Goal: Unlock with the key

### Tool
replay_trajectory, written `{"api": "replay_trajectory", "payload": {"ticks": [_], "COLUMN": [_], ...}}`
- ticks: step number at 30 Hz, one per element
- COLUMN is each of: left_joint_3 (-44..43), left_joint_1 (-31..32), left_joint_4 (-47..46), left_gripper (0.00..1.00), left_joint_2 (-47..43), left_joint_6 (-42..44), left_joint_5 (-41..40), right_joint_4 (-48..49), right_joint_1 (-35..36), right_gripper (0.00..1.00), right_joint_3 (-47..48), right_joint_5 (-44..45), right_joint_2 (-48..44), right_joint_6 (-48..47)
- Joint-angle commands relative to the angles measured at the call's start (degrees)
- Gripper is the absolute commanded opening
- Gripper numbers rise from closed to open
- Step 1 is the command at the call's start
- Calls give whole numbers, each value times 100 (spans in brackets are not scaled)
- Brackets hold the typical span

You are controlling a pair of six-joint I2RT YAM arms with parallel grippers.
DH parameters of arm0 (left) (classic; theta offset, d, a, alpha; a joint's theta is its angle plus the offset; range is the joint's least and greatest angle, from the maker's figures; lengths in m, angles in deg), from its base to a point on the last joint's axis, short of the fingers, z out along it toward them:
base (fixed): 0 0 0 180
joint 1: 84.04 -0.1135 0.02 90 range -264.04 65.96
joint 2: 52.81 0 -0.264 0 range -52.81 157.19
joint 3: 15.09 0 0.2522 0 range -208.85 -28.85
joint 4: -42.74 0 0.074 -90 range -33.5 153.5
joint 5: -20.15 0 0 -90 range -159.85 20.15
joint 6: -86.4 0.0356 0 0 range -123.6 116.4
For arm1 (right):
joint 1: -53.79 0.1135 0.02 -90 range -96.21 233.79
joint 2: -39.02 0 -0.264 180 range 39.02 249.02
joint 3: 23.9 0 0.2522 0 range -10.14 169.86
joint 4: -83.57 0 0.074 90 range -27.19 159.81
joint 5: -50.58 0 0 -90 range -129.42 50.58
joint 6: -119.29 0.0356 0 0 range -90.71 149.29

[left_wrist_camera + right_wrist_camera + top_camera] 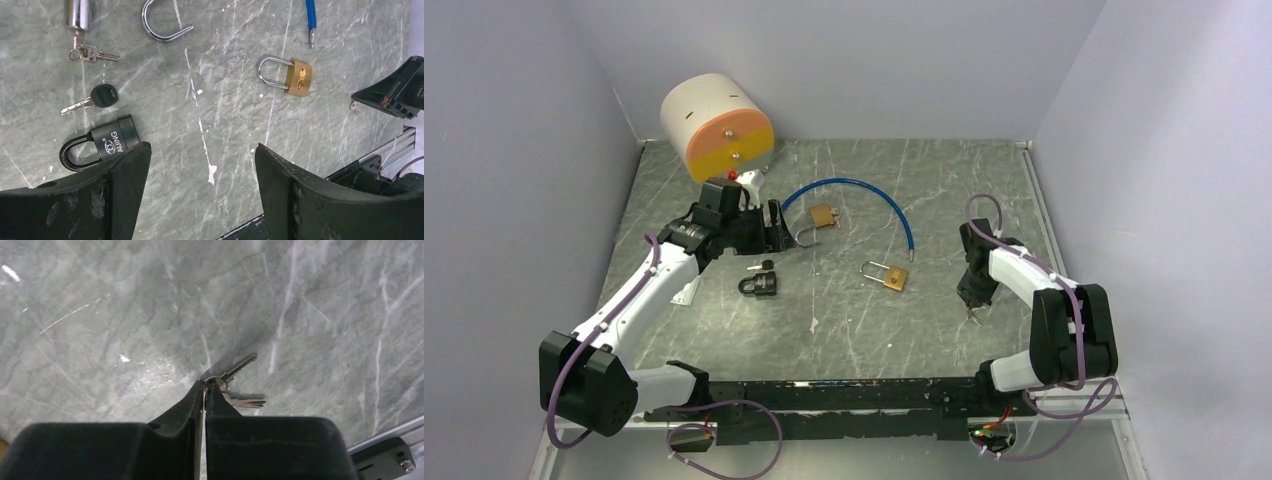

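Note:
My right gripper (972, 305) is shut on a small bunch of silver keys (242, 401) by their ring, just above the table at the right; the fingertips (197, 390) pinch the ring. It also shows in the left wrist view (395, 92). My left gripper (774, 225) hangs open and empty above the table (202, 150). A black padlock (107, 142) lies shut by its left finger, also in the top view (759, 286). A black-headed key (95, 99) lies beside it. A brass padlock (894, 277) lies mid-table (297, 77).
A second brass padlock (822, 215) lies near the left gripper, its shackle in the left wrist view (162, 25). A blue cable lock (854, 188) arcs behind it. A chrome cylinder with small keys (90, 52) lies at left. A cream-and-orange drum (717, 125) stands at the back left.

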Motion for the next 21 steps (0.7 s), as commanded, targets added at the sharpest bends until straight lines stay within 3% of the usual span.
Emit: {"api": "replay_trajectory", "payload": {"ticks": [1, 6, 13, 19, 21], "left_joint_3": [-126, -146, -176, -216, -222], "left_joint_1": [9, 6, 10, 5, 10], "left_joint_4": [-88, -103, -137, -75, -66], "left_gripper": [79, 79, 79, 79, 79], "left_joint_2": [-24, 38, 119, 135, 134], "left_joint_6": [-67, -100, -151, -129, -130], "left_joint_5": [109, 115, 195, 178, 163], "right_joint_4": [160, 90, 138, -249, -335], "right_joint_1": [150, 1193, 2901, 3238, 3237], "right_gripper": [2, 0, 0, 38, 41], "right_joint_3": [165, 385, 634, 908, 966], "right_joint_5": [-558, -1064, -1295, -898, -790], "right_joint_2": [-89, -170, 503, 558, 442], "right_joint_6": [-253, -106, 36, 617, 818]}}
